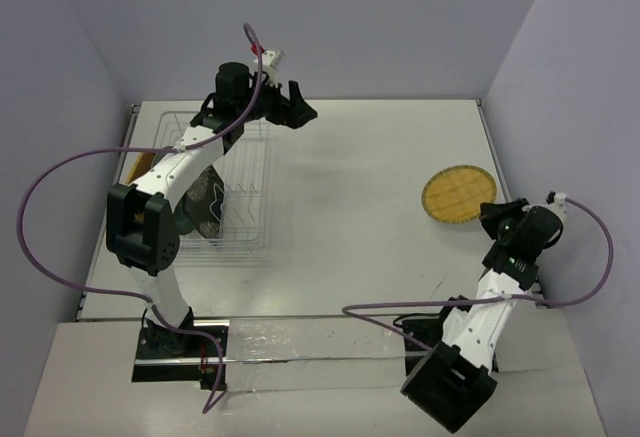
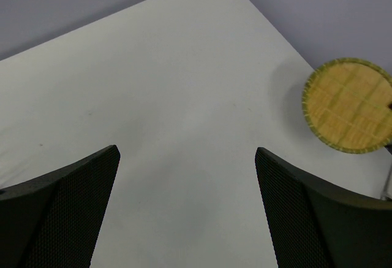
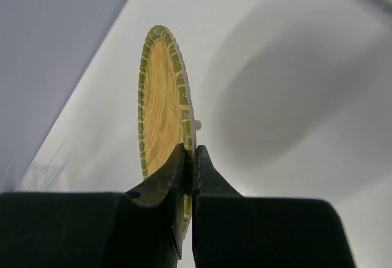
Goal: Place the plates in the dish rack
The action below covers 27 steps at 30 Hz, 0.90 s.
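The small round yellow-tan plate point(image 1: 458, 195) is held up over the right side of the table. My right gripper point(image 1: 491, 215) is shut on its near rim. In the right wrist view the plate point(image 3: 160, 96) stands edge-on, and the right gripper point(image 3: 195, 153) pinches its rim. The white wire dish rack point(image 1: 252, 162) sits at the left. It holds the black floral plate point(image 1: 212, 200), partly hidden by the left arm. A tan woven plate point(image 1: 137, 167) shows at the rack's left edge. My left gripper point(image 1: 298, 112) hovers open past the rack's far right corner. Only bare table lies between its fingers point(image 2: 73, 200).
Purple walls close in the table on the left, back and right. The right wall runs close to the yellow-tan plate point(image 2: 348, 105). The left arm's purple cable loops out over the table's left edge. The right arm's cable trails along the near edge.
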{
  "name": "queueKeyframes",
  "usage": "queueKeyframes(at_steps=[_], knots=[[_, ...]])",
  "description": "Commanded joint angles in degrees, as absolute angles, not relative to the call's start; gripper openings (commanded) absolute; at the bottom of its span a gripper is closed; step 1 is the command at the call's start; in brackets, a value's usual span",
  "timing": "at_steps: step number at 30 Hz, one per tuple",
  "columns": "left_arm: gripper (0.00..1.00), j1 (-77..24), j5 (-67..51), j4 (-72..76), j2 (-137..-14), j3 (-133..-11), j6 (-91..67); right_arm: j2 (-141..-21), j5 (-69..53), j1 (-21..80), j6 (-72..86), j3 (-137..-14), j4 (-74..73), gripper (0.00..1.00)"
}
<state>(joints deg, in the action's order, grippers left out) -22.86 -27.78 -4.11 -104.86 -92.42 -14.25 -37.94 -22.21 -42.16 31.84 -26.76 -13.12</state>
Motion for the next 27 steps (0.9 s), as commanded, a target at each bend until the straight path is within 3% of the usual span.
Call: queueKeyframes(at_steps=[1, 12, 25, 27], knots=[[0.99, -25.39, -39.14, -0.87, -102.69, -91.49, -15.11, -41.46, -32.79, -35.32, 33.51, -30.00, -3.39, 0.00], [0.99, -32.39, -46.66, 5.18, -108.42, -91.13, -23.27, -54.11, -43.19, -15.76, 38.89, -32.63, 16.48, 0.00], [0.99, -34.37, -52.56, 9.31, -110.92, -87.98, -26.10, -58.62, -49.57, -11.43, 46.13, -33.93, 32.34, 0.00], [0.95, -34.37, -53.17, 8.88, -110.83, -88.07, -25.67, -59.06, -50.10, -11.43, 46.32, -34.45, 33.22, 0.00]])
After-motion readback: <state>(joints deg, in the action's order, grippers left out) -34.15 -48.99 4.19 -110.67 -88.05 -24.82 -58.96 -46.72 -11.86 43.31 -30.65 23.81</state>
